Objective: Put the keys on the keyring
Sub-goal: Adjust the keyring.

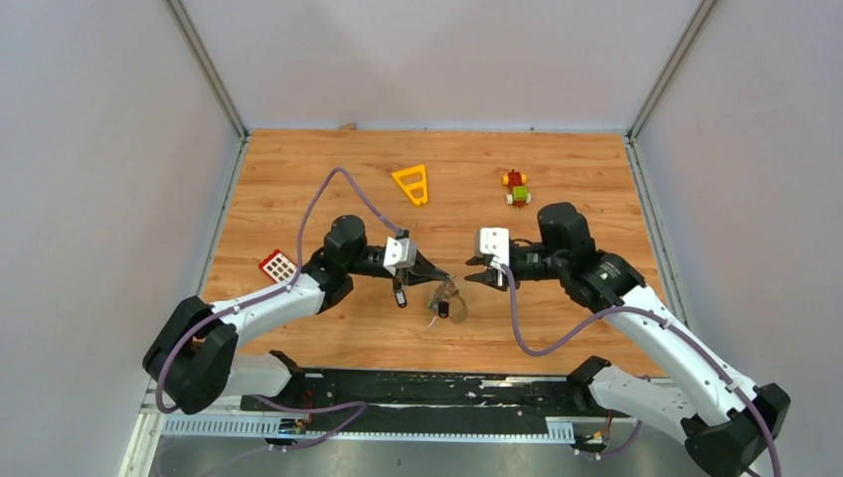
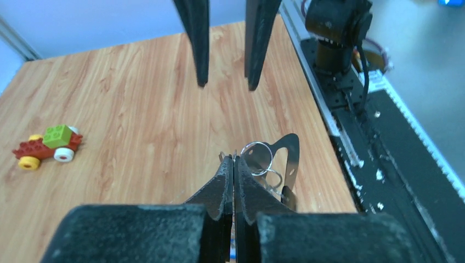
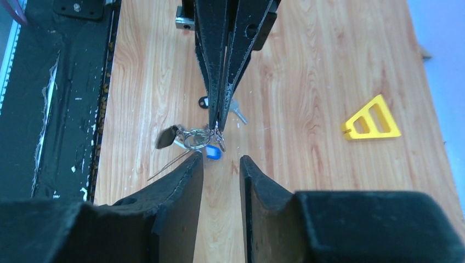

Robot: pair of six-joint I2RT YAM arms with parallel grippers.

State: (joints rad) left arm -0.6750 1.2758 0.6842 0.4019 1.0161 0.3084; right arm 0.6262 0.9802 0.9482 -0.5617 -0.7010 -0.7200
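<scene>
My left gripper [image 1: 440, 278] [image 2: 234, 159] is shut, its tips pinching a small silver split ring [image 2: 256, 143] [image 3: 198, 138] of the key bunch. From that bunch hangs the big grey keyring [image 2: 294, 164] [image 3: 166, 137], just above the table. My right gripper [image 1: 467, 279] [image 3: 221, 160] faces it, open, a short way from the bunch and holding nothing. One loose key [image 3: 237, 113] with a black tag [image 1: 400, 296] lies on the wood under the left gripper.
A yellow triangle frame [image 1: 412, 184] and a red-green-yellow toy block car [image 1: 515, 187] lie at the back of the table. A red-and-white grid block [image 1: 277, 265] sits by the left arm. The black base rail [image 1: 427, 388] runs along the near edge.
</scene>
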